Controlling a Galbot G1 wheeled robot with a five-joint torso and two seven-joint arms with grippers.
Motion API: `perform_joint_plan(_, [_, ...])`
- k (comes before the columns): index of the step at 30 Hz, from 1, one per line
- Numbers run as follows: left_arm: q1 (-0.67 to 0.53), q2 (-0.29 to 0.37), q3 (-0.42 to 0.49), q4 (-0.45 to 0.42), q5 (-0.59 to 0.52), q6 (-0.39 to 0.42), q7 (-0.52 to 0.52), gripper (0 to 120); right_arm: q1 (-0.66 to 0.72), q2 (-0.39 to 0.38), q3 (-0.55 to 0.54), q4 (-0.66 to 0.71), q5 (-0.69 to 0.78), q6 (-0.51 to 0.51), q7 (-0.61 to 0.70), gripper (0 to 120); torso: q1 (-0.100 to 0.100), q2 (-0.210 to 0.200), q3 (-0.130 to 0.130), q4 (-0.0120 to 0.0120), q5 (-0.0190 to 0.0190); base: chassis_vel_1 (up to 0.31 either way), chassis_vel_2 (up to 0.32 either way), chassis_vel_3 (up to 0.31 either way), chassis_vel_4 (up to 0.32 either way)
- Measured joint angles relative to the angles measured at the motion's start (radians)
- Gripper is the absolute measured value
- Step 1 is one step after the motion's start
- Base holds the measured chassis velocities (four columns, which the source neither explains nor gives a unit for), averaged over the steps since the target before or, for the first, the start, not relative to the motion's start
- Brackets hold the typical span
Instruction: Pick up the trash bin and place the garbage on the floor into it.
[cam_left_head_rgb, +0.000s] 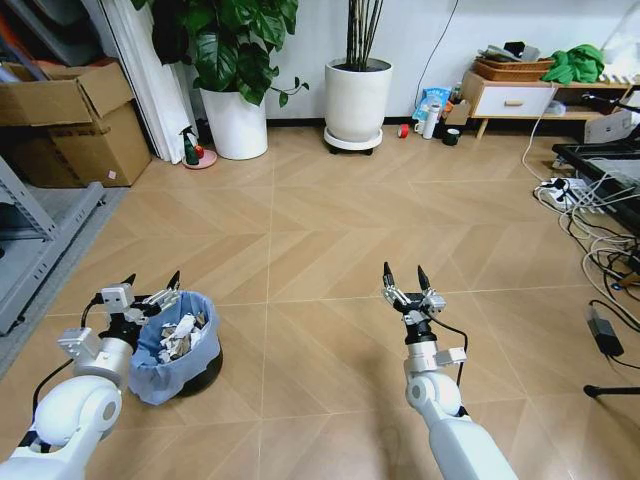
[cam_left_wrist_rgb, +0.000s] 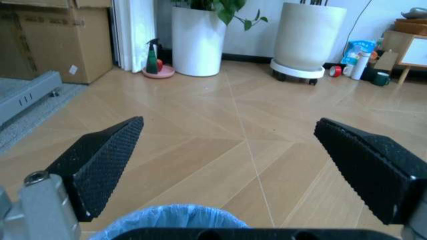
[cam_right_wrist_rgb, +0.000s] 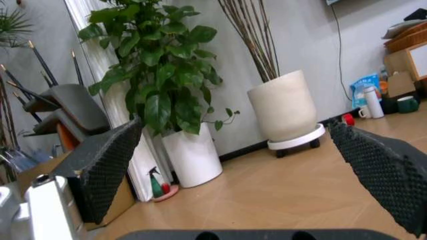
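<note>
Down at the lower left of the head view, the trash bin (cam_left_head_rgb: 178, 345) stands on the wooden floor (cam_left_head_rgb: 320, 250), a small round black bin with a light blue bag liner (cam_left_head_rgb: 150, 372) folded over its rim, and crumpled white and grey-brown garbage (cam_left_head_rgb: 181, 333) lies heaped inside it. The left gripper (cam_left_head_rgb: 151, 286) hovers just at the bin's far rim with its fingers spread wide and nothing between them. To the right of the bin, well apart from it, the right gripper (cam_left_head_rgb: 405, 275) is held over bare floor, its fingers parted and likewise empty. Far beyond the bin stand two white plant pots (cam_left_head_rgb: 236, 123) against the wall, with a green spray bottle (cam_left_head_rgb: 189, 149) on a pink dish beside the nearer one, and a cardboard box (cam_left_head_rgb: 72, 120) off to the bin's far left; a low sideboard (cam_left_head_rgb: 512, 98) with a wicker tray sits far to the right. From the left wrist view, the two black textured pads (cam_left_wrist_rgb: 100, 162) stand wide apart, and the blue liner's edge (cam_left_wrist_rgb: 175, 219) shows just beneath the gripper; the bin's contents are hidden there. Farther across the floor this view picks out a red tape roll (cam_left_wrist_rgb: 335, 71) and a white bottle (cam_left_wrist_rgb: 361, 66) by the wheeled pot (cam_left_wrist_rgb: 308, 37). From the right wrist view, the pads (cam_right_wrist_rgb: 103, 167) are again wide apart with nothing held, looking towards a leafy plant (cam_right_wrist_rgb: 157, 75) in its white pot, the wheeled pot (cam_right_wrist_rgb: 285, 110) and the white bottle (cam_right_wrist_rgb: 373, 102).
</note>
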Motion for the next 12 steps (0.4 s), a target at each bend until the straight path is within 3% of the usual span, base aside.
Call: perform_joint_plan(12, [0.000,0.001,0.000,0.001,-0.003,0.002,-0.001,100,-0.003,-0.002,0.003,0.003,0.000,-0.001,0.000,100,0.000,0.000,0.000,0.0001,0.0000,0.000,0.000,0.000,0.000])
